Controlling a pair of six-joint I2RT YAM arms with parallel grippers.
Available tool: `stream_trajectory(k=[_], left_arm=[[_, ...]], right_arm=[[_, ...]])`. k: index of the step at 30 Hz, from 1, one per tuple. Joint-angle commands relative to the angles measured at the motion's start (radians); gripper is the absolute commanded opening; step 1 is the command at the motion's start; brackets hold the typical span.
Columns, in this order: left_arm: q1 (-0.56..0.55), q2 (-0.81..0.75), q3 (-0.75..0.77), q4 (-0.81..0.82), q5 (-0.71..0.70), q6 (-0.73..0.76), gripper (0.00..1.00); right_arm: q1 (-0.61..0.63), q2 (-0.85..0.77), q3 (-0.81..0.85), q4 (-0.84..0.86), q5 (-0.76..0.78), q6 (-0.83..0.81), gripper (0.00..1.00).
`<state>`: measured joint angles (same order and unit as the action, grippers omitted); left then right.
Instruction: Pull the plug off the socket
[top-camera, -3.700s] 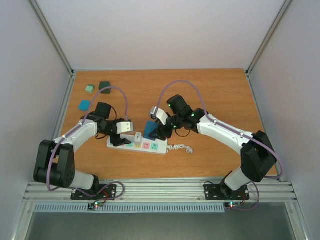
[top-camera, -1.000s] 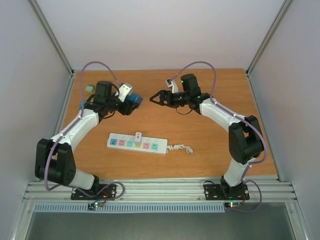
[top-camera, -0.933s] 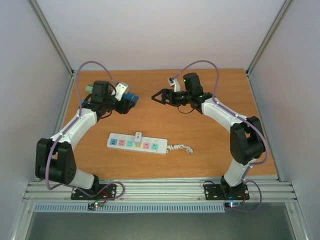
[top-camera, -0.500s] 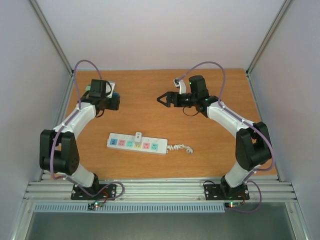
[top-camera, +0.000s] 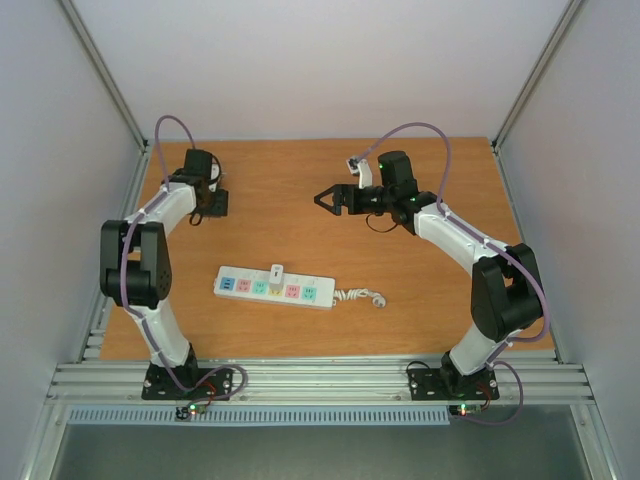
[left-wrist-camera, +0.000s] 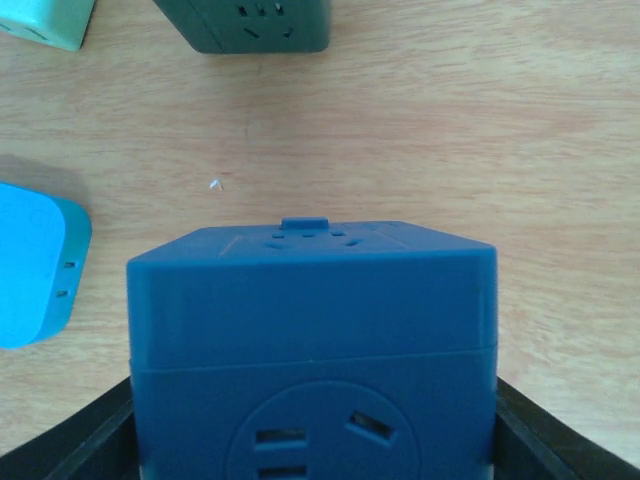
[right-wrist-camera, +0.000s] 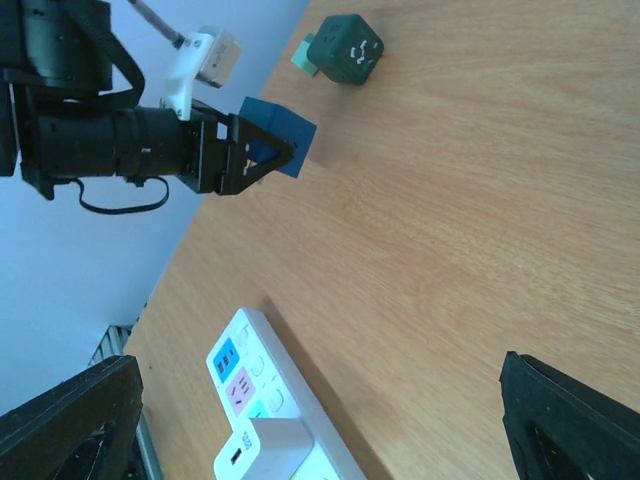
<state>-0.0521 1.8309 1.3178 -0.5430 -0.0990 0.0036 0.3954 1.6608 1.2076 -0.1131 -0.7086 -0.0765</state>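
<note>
1. From overhead, the left gripper (top-camera: 207, 201) sat at the far left of the table (top-camera: 300, 230). The wrist hid its jaws and its load, and the cubes beside it could not be made out there.
2. In the left wrist view a dark blue cube plug (left-wrist-camera: 310, 340) filled the lower middle of the frame, its lower edge cut off. The black fingers (left-wrist-camera: 95, 440) showed only as wedges in the bottom corners, pressed against its sides, so the left gripper was clamped on it.
3. The right wrist view showed the same cube pinched at the fingertips, low over the wood. It was held up off the table.
4. A dark green cube (left-wrist-camera: 250, 22), a mint-green cube (left-wrist-camera: 40, 20) and a light blue cube (left-wrist-camera: 30, 265) lay apart from it, each cut off by the frame edge.
5. The right gripper (top-camera: 326, 198) hung over the far middle of the table, jaws spread wide with nothing between them.
6. The socket (top-camera: 240, 285) lay flat toward the near edge, well apart from both grippers. It had a white plug (top-camera: 276, 272) seated in a middle outlet and its curly cord (top-camera: 362, 296) at the right end.
</note>
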Motion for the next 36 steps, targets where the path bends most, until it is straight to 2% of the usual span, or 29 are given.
stream_trajectory(k=[1, 6, 9, 21, 23, 25, 27, 33, 36], left_arm=[[0.015, 0.052, 0.082, -0.014, -0.016, -0.01, 0.14], [0.04, 0.123, 0.137, -0.044, 0.038, -0.007, 0.18], [0.092, 0.146, 0.156, -0.046, 0.062, -0.007, 0.21], [0.125, 0.22, 0.201, -0.051, 0.134, 0.053, 0.34], [0.127, 0.22, 0.205, -0.054, 0.138, 0.058, 0.4], [0.127, 0.214, 0.205, -0.056, 0.141, 0.062, 0.54], [0.127, 0.209, 0.21, -0.063, 0.145, 0.066, 0.59], [0.129, 0.143, 0.21, -0.071, 0.149, 0.088, 0.99], [0.129, 0.094, 0.203, -0.067, 0.161, 0.114, 1.0]], right_arm=[[-0.004, -0.007, -0.011, 0.009, -0.007, -0.028, 0.99], [-0.005, -0.002, -0.011, 0.006, -0.013, -0.033, 0.99], [-0.004, 0.0, -0.013, 0.004, -0.018, -0.037, 0.98], [-0.004, 0.015, -0.008, -0.007, -0.048, -0.046, 0.98], [-0.004, 0.015, -0.006, -0.011, -0.049, -0.051, 0.99], [-0.004, 0.014, -0.005, -0.015, -0.049, -0.059, 0.99], [-0.004, 0.013, -0.005, -0.02, -0.05, -0.066, 0.99], [-0.004, 0.011, -0.005, -0.048, -0.122, -0.112, 0.98], [-0.004, 0.01, -0.007, -0.066, -0.152, -0.14, 0.99]])
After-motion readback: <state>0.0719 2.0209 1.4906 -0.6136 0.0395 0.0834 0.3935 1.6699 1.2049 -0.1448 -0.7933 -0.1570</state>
